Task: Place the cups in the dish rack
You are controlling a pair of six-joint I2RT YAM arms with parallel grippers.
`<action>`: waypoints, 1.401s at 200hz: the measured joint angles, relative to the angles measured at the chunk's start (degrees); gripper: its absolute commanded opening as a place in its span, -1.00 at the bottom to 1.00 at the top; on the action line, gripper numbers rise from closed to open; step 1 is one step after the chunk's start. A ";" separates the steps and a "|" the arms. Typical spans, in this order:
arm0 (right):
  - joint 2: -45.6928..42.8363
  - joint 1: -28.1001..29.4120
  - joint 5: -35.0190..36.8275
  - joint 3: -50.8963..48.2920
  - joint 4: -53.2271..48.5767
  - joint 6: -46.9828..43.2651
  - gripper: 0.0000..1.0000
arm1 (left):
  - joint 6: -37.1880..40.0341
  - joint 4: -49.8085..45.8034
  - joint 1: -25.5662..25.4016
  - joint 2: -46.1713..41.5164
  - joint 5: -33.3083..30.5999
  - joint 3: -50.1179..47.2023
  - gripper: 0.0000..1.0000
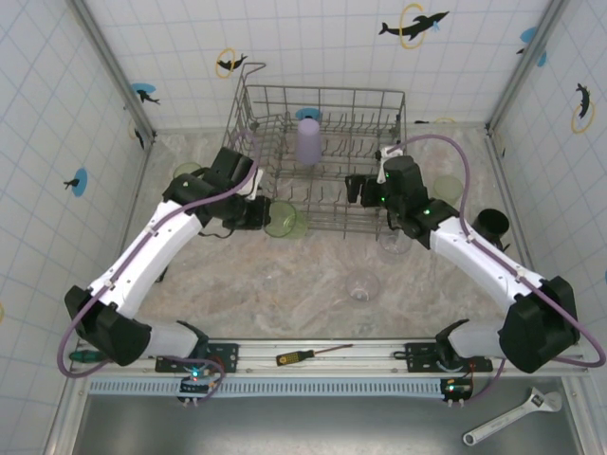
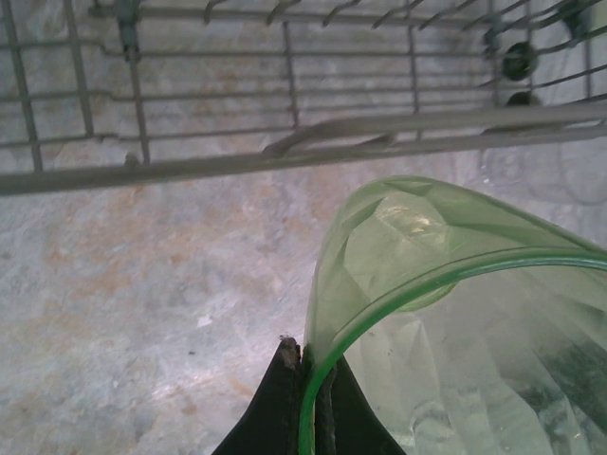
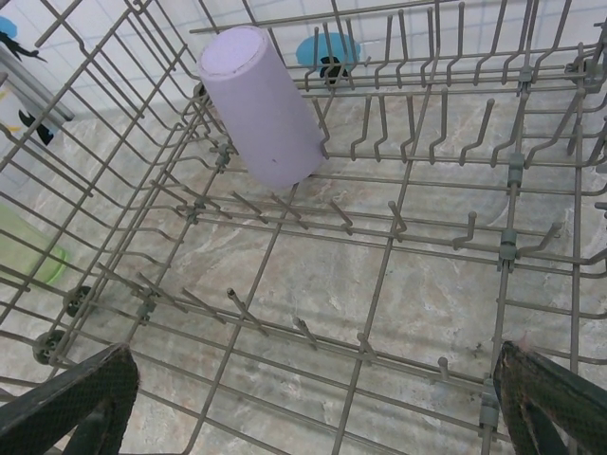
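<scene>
Left wrist: translucent green plastic tumbler point(image 2: 455, 284) rim pinched by left gripper point(image 2: 308, 379).
Right gripper point(image 3: 308, 403): jaws spread over grey wire dish rack point(image 3: 505, 251).

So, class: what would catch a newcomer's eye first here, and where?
At the far middle of the table, the grey rack holds one lavender cup. The left gripper pinches a green tumbler by its rim just in front of the rack; the right gripper hangs open over it.

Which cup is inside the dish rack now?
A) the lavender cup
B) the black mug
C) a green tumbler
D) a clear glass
A: the lavender cup sits among the tines inside the dish rack; the black mug stands outside it.
</scene>
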 measured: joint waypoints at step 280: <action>1.33 -9.05 -16.50 -5.35 19.21 24.94 0.99 | 4.02 50.75 3.67 14.73 10.27 -1.05 -1.00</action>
